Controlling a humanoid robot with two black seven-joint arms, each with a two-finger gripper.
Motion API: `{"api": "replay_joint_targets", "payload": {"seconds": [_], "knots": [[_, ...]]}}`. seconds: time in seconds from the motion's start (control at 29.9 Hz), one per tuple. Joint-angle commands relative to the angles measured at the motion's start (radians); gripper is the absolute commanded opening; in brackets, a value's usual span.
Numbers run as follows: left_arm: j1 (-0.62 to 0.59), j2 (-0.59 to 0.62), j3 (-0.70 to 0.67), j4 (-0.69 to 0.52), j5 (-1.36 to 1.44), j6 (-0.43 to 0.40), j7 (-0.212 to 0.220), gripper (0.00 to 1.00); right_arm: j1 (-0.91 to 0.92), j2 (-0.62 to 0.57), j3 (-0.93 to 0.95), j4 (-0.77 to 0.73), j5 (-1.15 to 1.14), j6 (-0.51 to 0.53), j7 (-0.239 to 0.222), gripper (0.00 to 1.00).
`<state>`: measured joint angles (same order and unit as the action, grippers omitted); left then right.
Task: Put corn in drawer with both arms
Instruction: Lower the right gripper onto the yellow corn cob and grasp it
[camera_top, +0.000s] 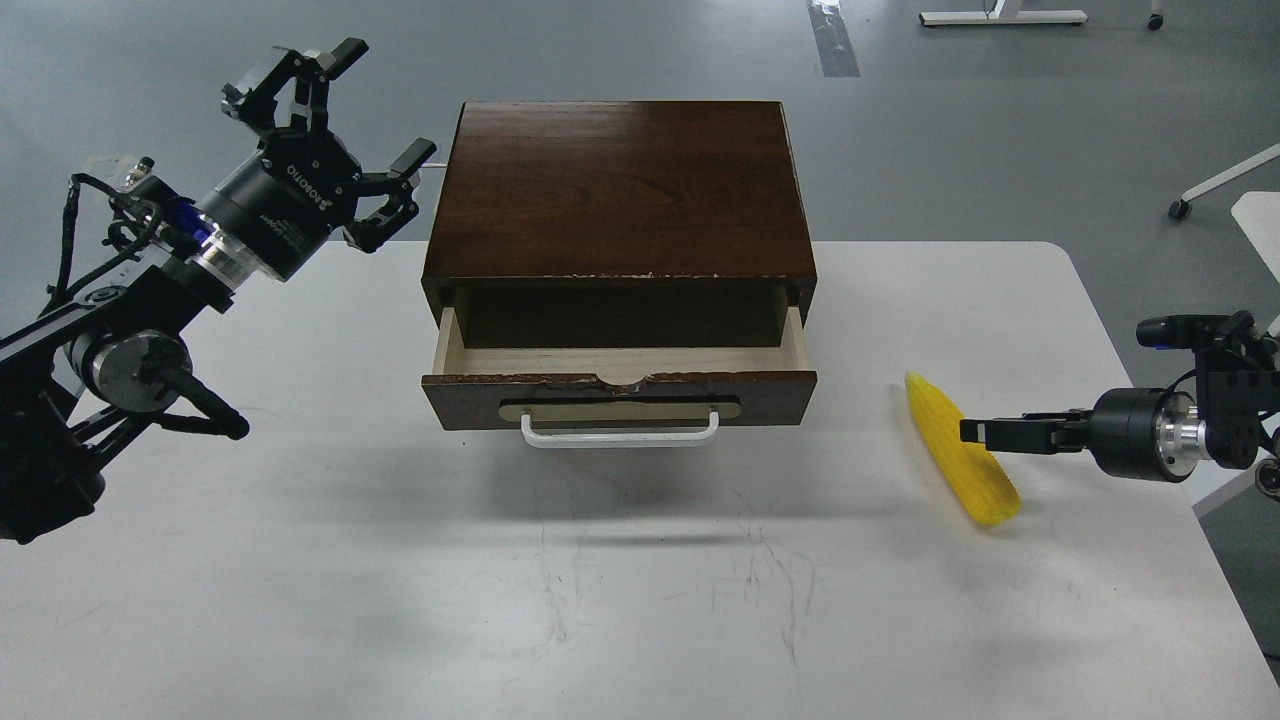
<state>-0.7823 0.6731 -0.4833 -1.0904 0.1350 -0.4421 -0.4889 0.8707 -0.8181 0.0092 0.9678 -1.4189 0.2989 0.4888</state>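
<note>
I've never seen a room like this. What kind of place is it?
Probably a robot lab. Two black arms with a left claw and right claw work at a white table, on a bare grey floor.

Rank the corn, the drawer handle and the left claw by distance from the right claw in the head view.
1. Corn: right beside the right claw, at its tips.
2. Drawer handle: centre, on the open drawer's front.
3. Left claw: far left, raised beside the box.
</note>
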Motion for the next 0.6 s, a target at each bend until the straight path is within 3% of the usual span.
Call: {"api": "replay_joint_targets", "payload": {"seconds": [0.0,0.1,0.23,0.33,0.37,0.43,0.57], "knots": [[0.0,0.002,0.0,0.0,0.0,-0.001,0.0,0.98,0.001,0.033,-0.026,-0.017,0.0,-0.001,0.0,0.94],[0.0,0.002,0.0,-0.002,0.0,-0.001,0.0,0.98,-0.001,0.053,-0.032,-0.017,0.0,-0.003,0.0,0.9],[0.0,0.002,0.0,-0.002,0.0,-0.001,0.0,0.98,0.001,0.057,-0.049,-0.017,0.0,-0.003,0.0,0.74],[0.0,0.002,0.0,-0.003,0.002,0.0,0.0,0.98,0.008,0.059,-0.075,-0.017,0.0,-0.003,0.0,0.4],[0.0,0.002,0.0,-0.003,0.002,0.0,0.0,0.98,0.008,0.059,-0.075,-0.017,0.0,-0.003,0.0,0.2],[0.0,0.002,0.0,-0.002,0.002,0.0,0.0,0.98,0.008,0.059,-0.077,-0.017,0.0,-0.003,0.0,0.11],[0.0,0.002,0.0,-0.002,0.003,0.0,0.0,0.98,0.01,0.053,-0.077,-0.017,0.0,-0.003,0.0,0.02]]}}
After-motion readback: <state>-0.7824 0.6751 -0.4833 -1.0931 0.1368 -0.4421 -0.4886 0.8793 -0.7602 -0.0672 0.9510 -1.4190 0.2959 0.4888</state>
